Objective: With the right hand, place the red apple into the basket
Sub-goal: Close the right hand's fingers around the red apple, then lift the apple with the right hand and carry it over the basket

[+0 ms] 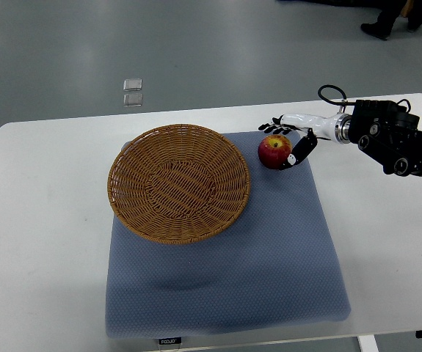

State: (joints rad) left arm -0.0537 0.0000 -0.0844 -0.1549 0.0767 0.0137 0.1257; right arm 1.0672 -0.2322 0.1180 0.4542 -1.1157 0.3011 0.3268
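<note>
Seen from above, a white table (42, 242) carries a blue-grey mat (225, 286) with a round wicker basket (179, 183) on its left part. Just right of the basket, a red apple (273, 151) sits on the mat. From the right, the right hand (290, 139) cups the apple, fingers (273, 125) partly open around it, seemingly touching.

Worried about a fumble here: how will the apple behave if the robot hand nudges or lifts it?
The apple is round and sits free on the padded mat, so a nudge would probably roll it. Its skin looks smooth and shiny, possibly slippery. The right robot hand has fingers around it, which should steady it.
</note>
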